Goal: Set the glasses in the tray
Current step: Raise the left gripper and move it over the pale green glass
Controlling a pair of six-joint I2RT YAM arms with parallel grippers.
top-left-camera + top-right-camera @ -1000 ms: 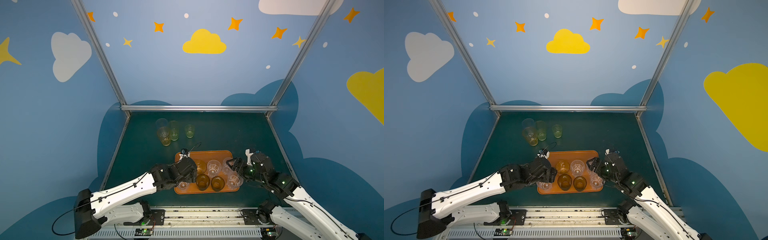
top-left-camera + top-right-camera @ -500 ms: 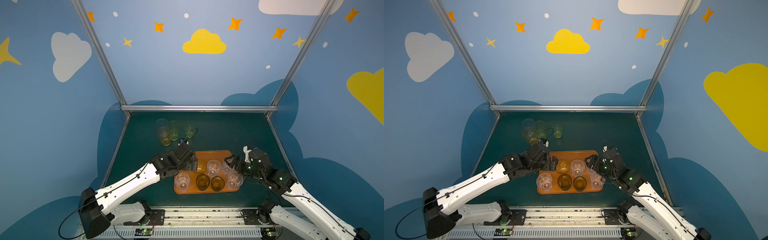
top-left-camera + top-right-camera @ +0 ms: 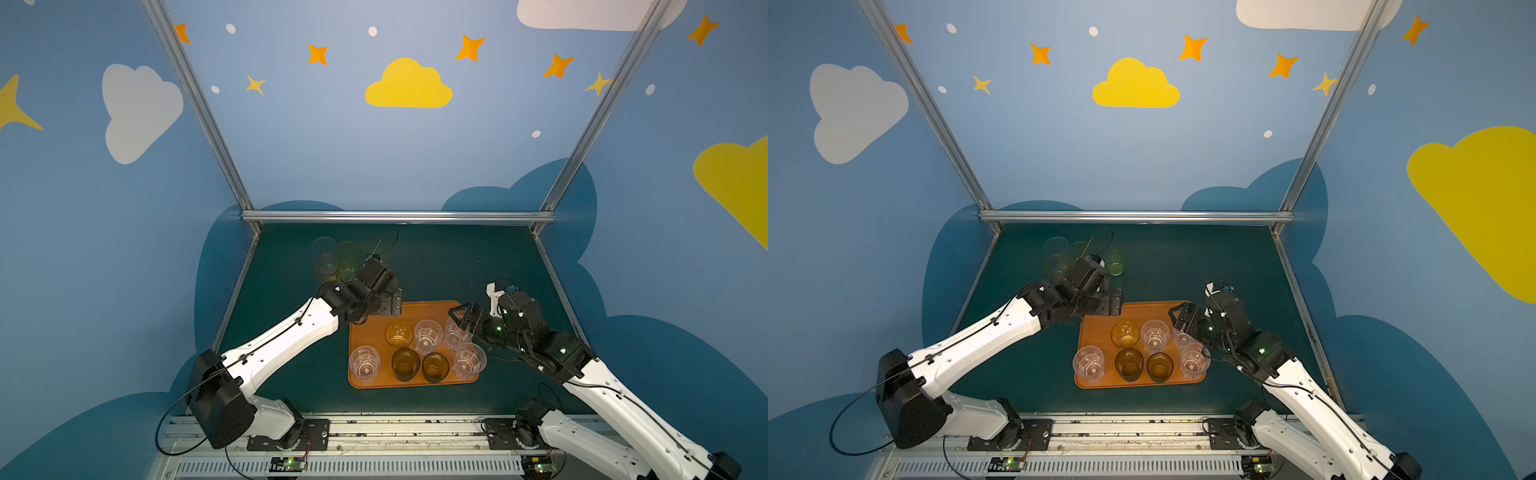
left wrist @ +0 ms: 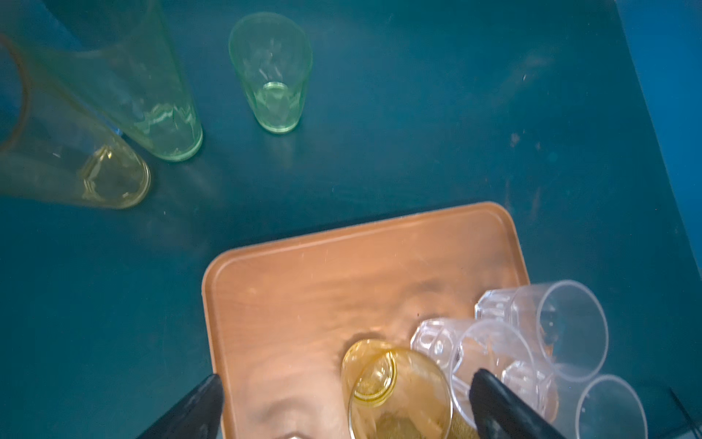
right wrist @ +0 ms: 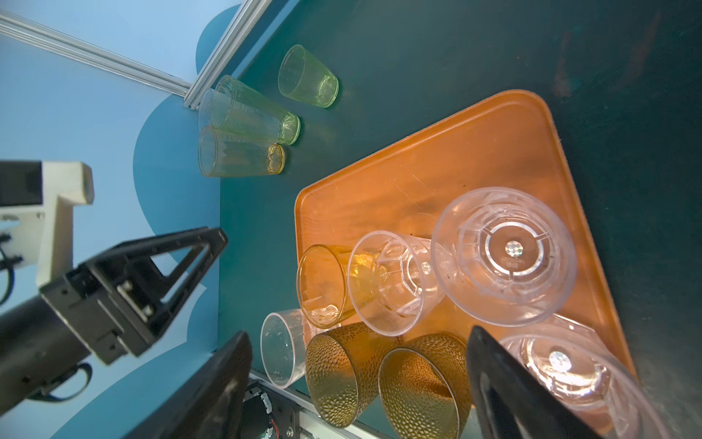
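The orange tray holds several glasses: clear faceted ones, two dark brown ones and an amber one. More glasses stand on the mat at the back left: a yellow one, a tall green one, a small green one and a tall clear one. My left gripper hangs open and empty above the tray's far left corner. At the tray's right edge my right gripper is open, holding nothing, beside the clear glasses.
The far edge of the tray is bare. The left arm stretches over the mat left of the tray. A metal frame rail and blue walls close the green mat at the back and sides.
My left gripper opened fully and drew away from the clear glass at the tray's front left, moving back to the tray's far left corner. The right arm barely shifted.
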